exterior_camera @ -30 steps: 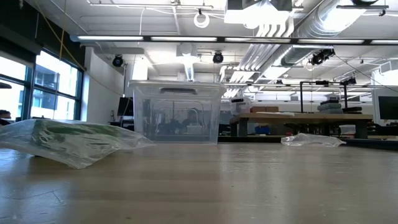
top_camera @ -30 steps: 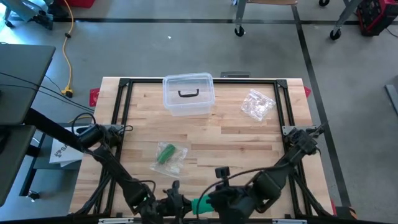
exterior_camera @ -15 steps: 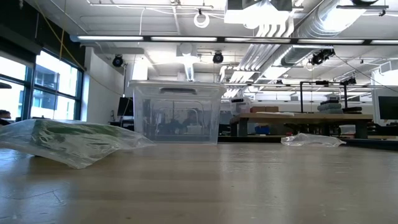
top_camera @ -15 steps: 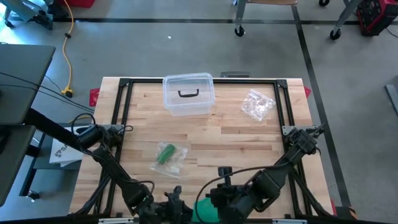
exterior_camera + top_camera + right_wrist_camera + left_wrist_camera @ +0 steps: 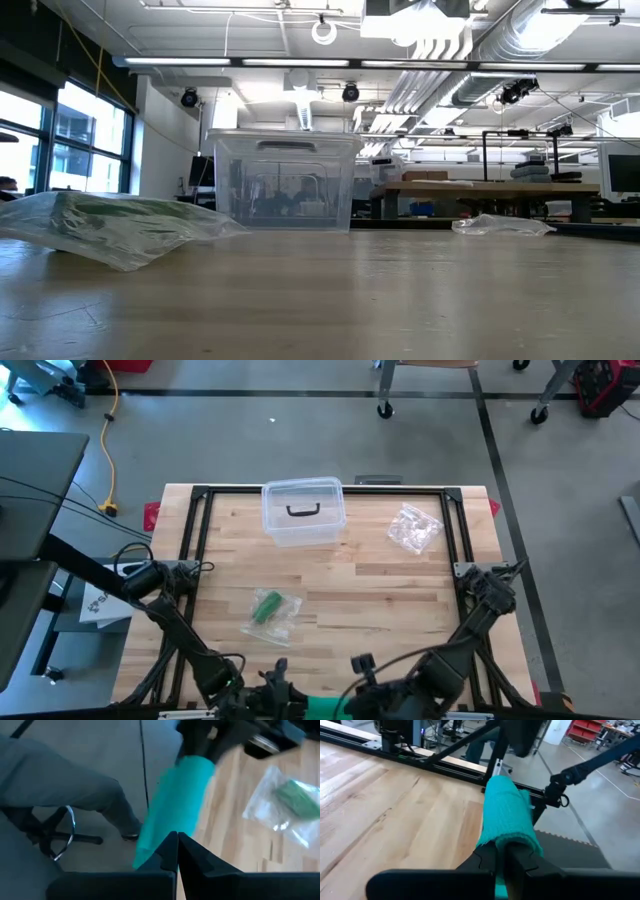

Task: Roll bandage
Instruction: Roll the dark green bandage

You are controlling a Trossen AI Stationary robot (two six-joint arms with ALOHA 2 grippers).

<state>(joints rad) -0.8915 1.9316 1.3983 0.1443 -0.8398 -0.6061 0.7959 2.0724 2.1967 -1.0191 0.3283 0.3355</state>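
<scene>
Both arms are bunched at the near edge of the bench (image 5: 380, 585), and between them is the teal-green stretchy fabric bandage (image 5: 322, 709), half past the edge. The left claw (image 5: 502, 862) is pressed together, pinching one end of the bandage (image 5: 506, 812); the right claw (image 5: 176, 851) is pressed together but empty.

To roll it well, I would keep the strip taut between the two claws, let one claw anchor its end while the other wrist turns steadily, and keep the edges lined up so the roll does not cone. Working farther in over the bench would be safer. The sealed clear bag with a green roll (image 5: 271, 612) lies well apart, mid-bench.
</scene>
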